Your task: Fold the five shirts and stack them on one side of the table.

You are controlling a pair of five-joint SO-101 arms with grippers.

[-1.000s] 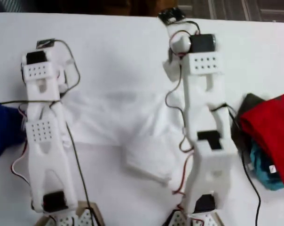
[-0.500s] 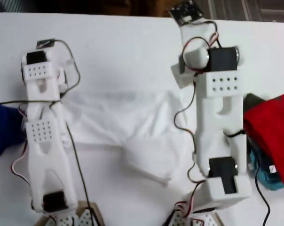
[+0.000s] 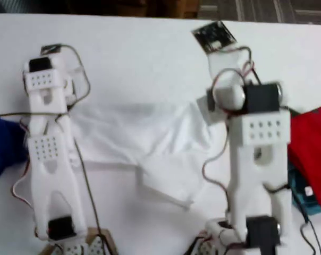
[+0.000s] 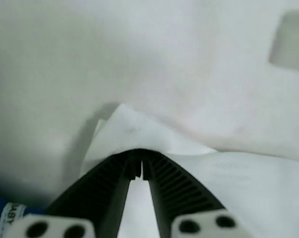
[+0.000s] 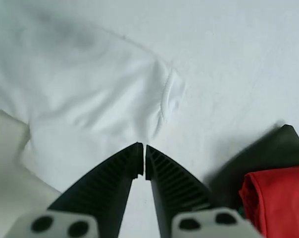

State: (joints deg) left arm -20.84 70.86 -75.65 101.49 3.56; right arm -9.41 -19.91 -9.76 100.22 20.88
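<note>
A white table [image 3: 139, 53] is filling the background, with the two arms lying along it side by side. The white shirt [image 3: 144, 133] is lying rumpled between the left arm [image 3: 46, 159] and the right arm [image 3: 259, 159], one flap trailing toward the arms' bases. The left pincer [image 4: 140, 168] is pinching a corner of the white shirt, its fingers closed on the cloth and the corner poking out beyond the tips. The right pincer [image 5: 142, 161] is hanging over the shirt's opposite edge with its fingers pressed together; whether it is nipping any cloth I cannot tell. Beside the right arm, a red shirt [image 3: 314, 143] is sitting on top of a teal shirt [image 3: 304, 194], with a dark shirt [image 5: 268, 153] showing under them. A blue cloth [image 3: 3, 143] is lying at the table's left edge.
</note>
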